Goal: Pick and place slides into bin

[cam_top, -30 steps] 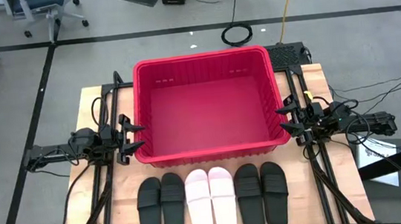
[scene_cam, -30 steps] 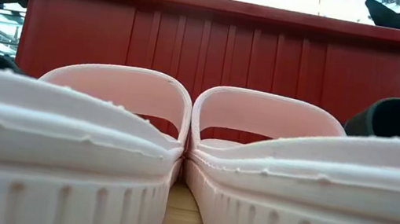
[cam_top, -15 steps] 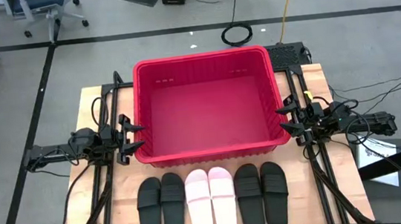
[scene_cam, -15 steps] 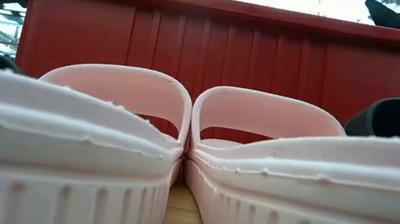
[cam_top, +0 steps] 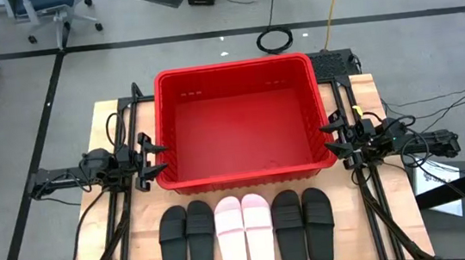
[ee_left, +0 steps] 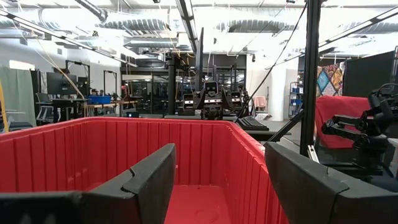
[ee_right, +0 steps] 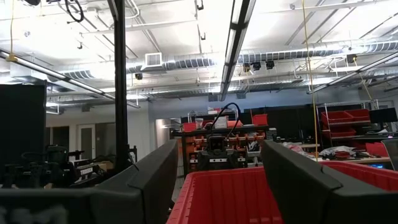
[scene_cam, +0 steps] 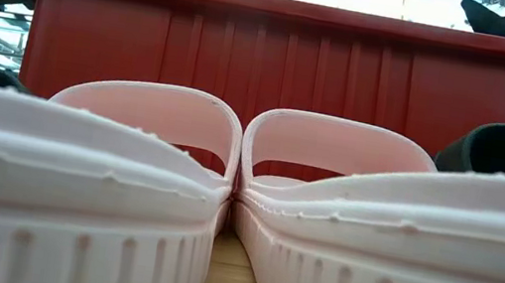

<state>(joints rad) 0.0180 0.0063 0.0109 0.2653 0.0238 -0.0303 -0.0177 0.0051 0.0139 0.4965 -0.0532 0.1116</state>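
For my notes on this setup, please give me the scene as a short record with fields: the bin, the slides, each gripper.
bin: red bin, at table middle, nothing inside
slides: six in one row in front of the bin; black pair, pink-white pair, black pair
slides in bin: none
left gripper: left gripper, open, at the bin's left wall, holding nothing
right gripper: right gripper, open, at the bin's right wall, holding nothing

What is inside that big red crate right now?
Nothing: from above, the red crate shows only its bare floor. All six sandals, four black slides and two pink-white slides, lie in a row on the table in front of it.
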